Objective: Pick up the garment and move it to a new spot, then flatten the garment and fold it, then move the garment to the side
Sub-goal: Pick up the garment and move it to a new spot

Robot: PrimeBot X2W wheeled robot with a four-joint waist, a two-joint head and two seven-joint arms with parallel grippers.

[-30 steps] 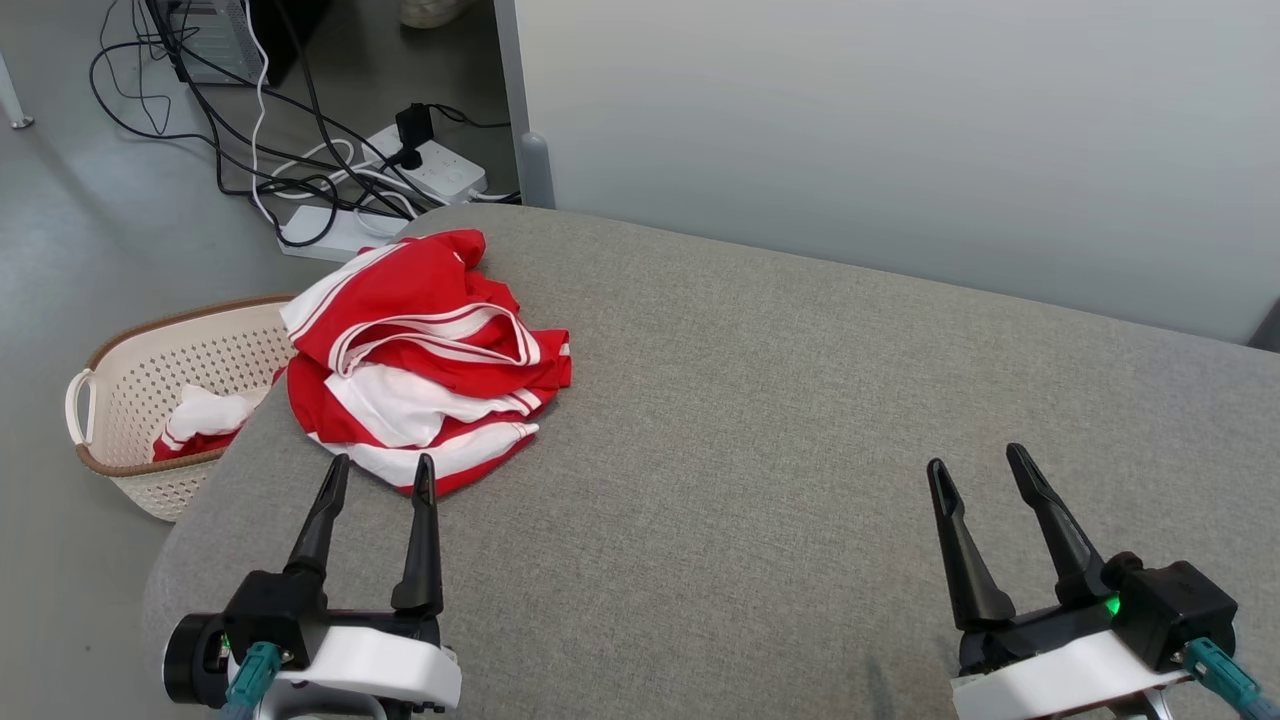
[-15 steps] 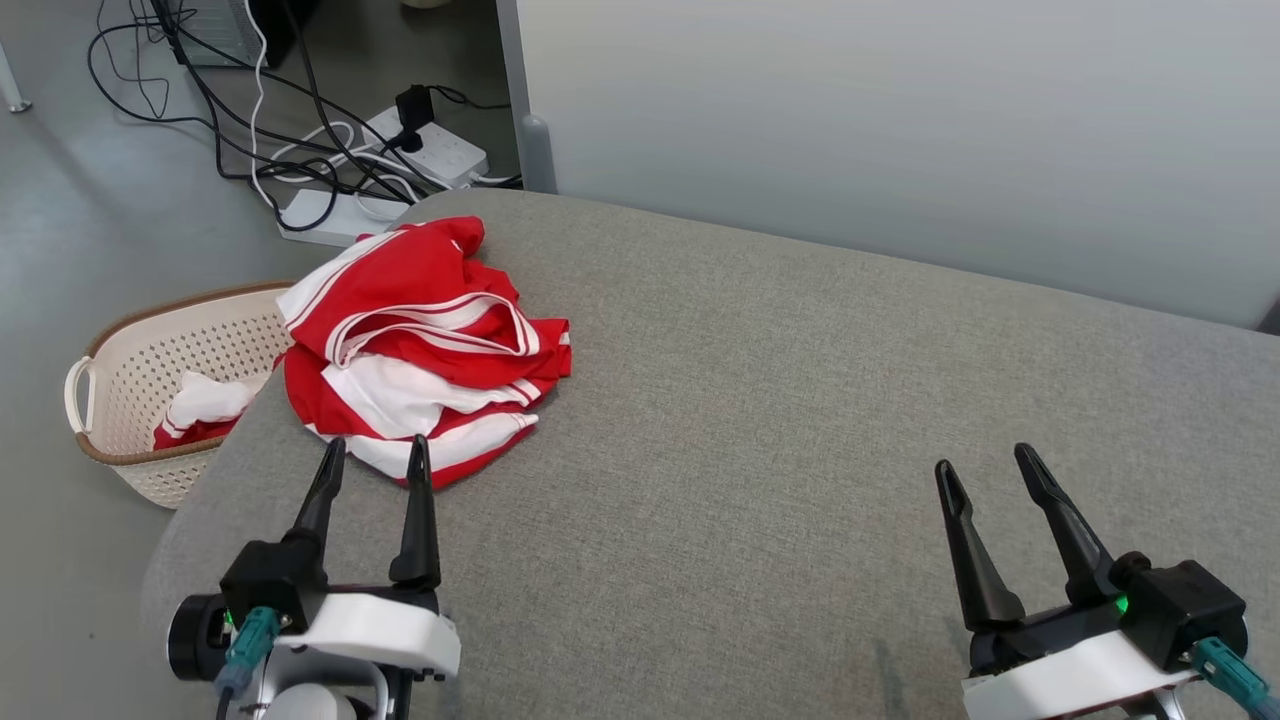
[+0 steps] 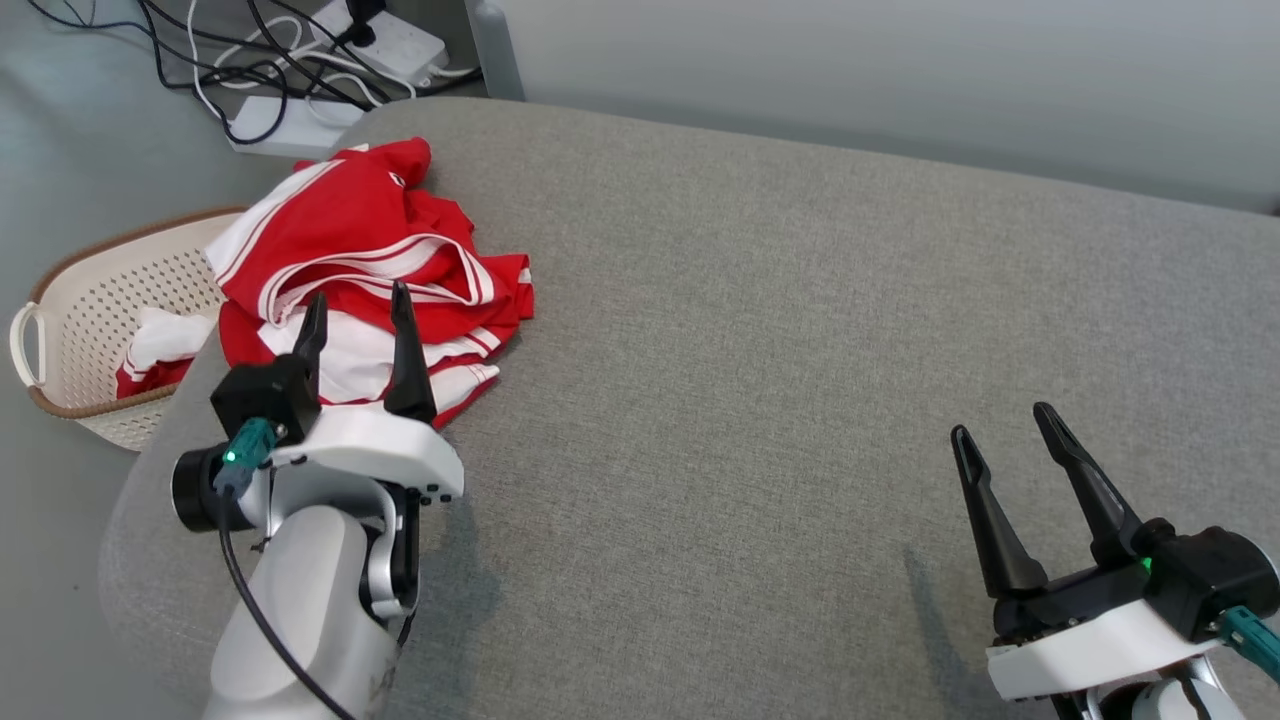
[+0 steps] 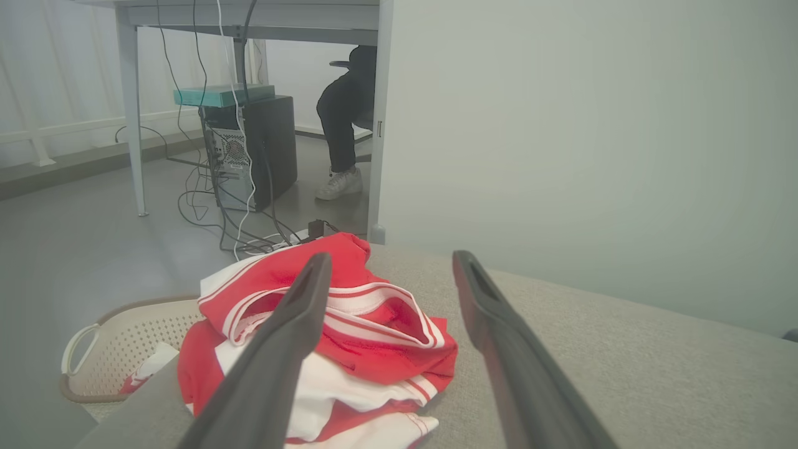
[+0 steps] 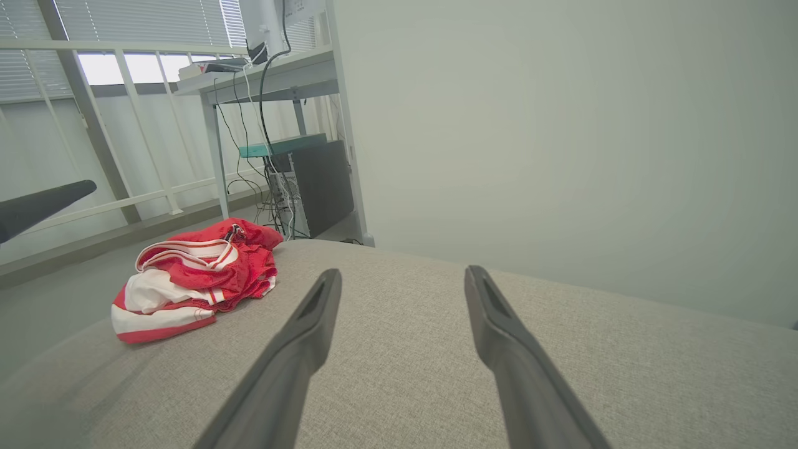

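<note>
Your left hand is spread wide and grips nothing. In the head view its two dark fingers lie over the near edge of the garment; whether the tips touch the cloth, you cannot tell. In the left wrist view the same hand points across the red and white heap, one finger over it and the other just to its side.

The garment sits crumpled at the far left corner of the grey fabric tabletop, red with white bands and stripes. Its left side reaches the tabletop's edge above the basket.

The basket stands on the floor beside that corner, cream with a brown rim, with more red and white cloth inside.

Your right hand is also spread and empty, over bare fabric at the near right, well apart from the garment. Its wrist view looks between its fingers at bare fabric and the pale panel, with the heap off to the left.
</note>
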